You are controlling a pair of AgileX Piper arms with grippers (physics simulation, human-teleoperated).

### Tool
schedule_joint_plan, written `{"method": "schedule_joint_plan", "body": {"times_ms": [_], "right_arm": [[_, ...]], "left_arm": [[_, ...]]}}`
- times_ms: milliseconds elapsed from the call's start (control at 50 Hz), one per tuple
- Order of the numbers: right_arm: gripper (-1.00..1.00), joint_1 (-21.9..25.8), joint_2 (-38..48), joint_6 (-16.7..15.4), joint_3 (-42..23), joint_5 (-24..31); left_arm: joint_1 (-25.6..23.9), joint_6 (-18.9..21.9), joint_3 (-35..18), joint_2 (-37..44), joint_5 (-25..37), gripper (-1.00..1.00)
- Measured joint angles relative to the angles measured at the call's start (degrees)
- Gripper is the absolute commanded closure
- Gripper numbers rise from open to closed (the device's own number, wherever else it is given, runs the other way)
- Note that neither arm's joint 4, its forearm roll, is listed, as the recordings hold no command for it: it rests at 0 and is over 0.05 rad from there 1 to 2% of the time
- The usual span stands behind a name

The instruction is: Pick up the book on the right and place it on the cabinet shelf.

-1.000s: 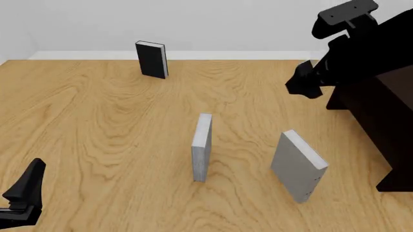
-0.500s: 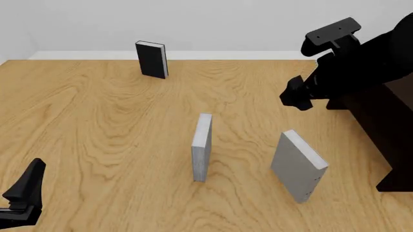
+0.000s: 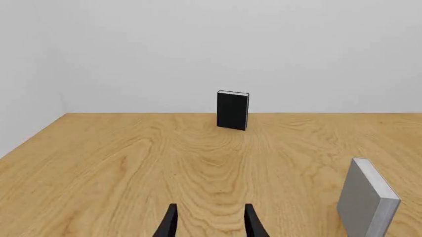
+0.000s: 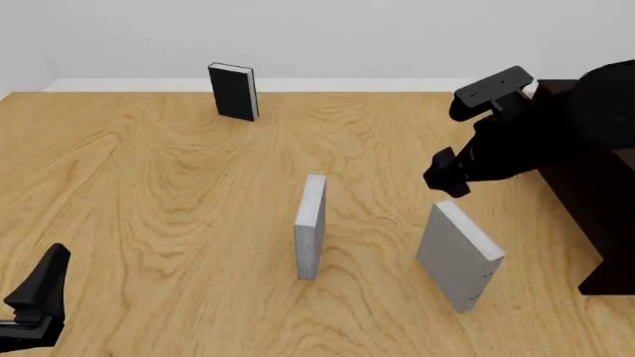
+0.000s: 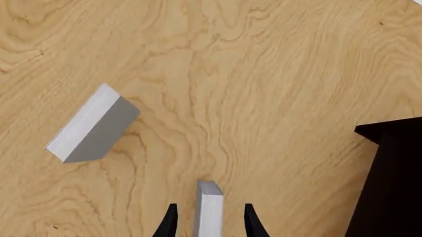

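where the left wrist view looks along the table (image 3: 118, 163), the left gripper (image 3: 208, 224) hangs low with its fingers parted and nothing between them. the black book (image 3: 232, 110) stands upright far ahead near the wall, and the slimmer grey book (image 3: 366, 197) stands off to one side.

front view: the book (image 4: 456, 255), thick and light grey, stands upright on the wood at front right, just beside the cabinet (image 4: 595, 201). the right gripper (image 4: 444, 172) hovers close above the book's top edge, not touching; jaw gap cannot be told here. slimmer grey book (image 4: 311, 226) stands mid-table, black book (image 4: 233, 91) at the far side. left gripper (image 4: 35, 297) sits at the near left corner.

right wrist view: looking down, the book's top edge (image 5: 209, 210) lies between the spread fingers (image 5: 169, 222) of the right gripper (image 5: 208, 222), gap on both sides. cabinet (image 5: 389, 177) dark at the edge.
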Motion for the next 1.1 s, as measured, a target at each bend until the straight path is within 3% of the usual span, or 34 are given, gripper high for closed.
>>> {"method": "schedule_joint_plan", "body": {"times_ms": [340,1100], "right_arm": [[-1.00,0.28,0.91,0.31,5.07,-3.49],[-1.00,0.44,4.89,-0.06,9.64,-9.60]], "left_arm": [[0.00,0.00,0.00,0.00,0.00,-1.00],[0.00,0.00,0.00,0.00,0.00,-1.00]]}}
